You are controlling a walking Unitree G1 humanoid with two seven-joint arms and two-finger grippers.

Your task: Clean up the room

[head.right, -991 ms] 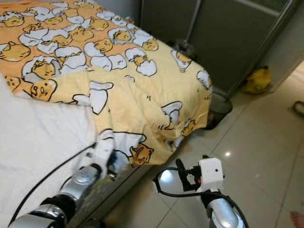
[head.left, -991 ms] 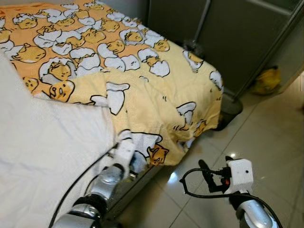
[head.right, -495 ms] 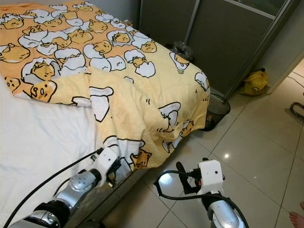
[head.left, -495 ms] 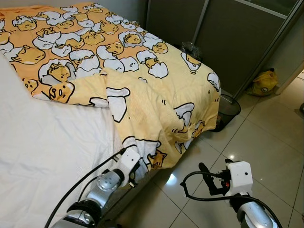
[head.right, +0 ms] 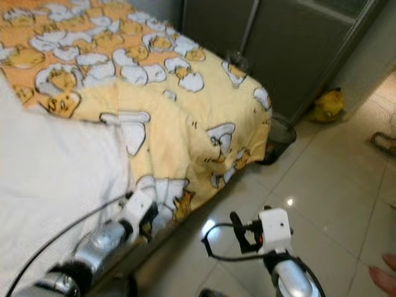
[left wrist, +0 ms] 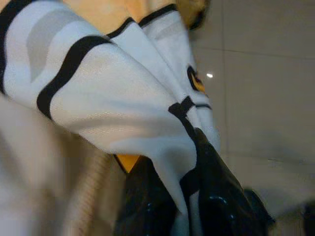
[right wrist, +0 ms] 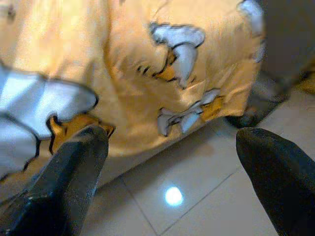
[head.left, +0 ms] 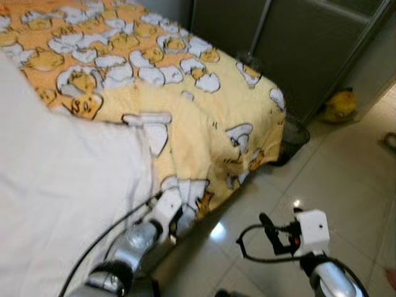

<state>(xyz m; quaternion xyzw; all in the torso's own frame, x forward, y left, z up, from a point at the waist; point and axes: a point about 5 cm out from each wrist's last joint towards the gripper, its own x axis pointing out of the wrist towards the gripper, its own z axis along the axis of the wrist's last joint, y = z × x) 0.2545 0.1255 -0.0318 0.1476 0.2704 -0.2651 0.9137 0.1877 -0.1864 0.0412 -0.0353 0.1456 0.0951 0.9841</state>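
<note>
A yellow blanket [head.left: 185,105] printed with white and orange cartoon figures lies across the bed and hangs over its corner toward the floor. My left gripper [head.left: 175,218] is at the blanket's lower hanging edge, and in the left wrist view its black fingers [left wrist: 216,196] are shut on a fold of the blanket [left wrist: 113,98]. My right gripper [head.left: 267,228] hovers open over the tiled floor to the right of the bed. The right wrist view has its two fingers [right wrist: 74,167] spread wide, facing the hanging blanket [right wrist: 147,73].
A white sheet [head.left: 62,185] covers the left part of the bed. A dark bin [head.left: 296,133] stands on the tiled floor [head.left: 346,179] by the bed's far corner, with a yellow bag [head.left: 339,106] beside the grey wardrobe doors [head.left: 297,43]. A person's foot [head.right: 383,278] shows at lower right.
The view has shifted and blurred as the camera moved. My left gripper stays shut on the blanket's edge and the right gripper has moved a little.
</note>
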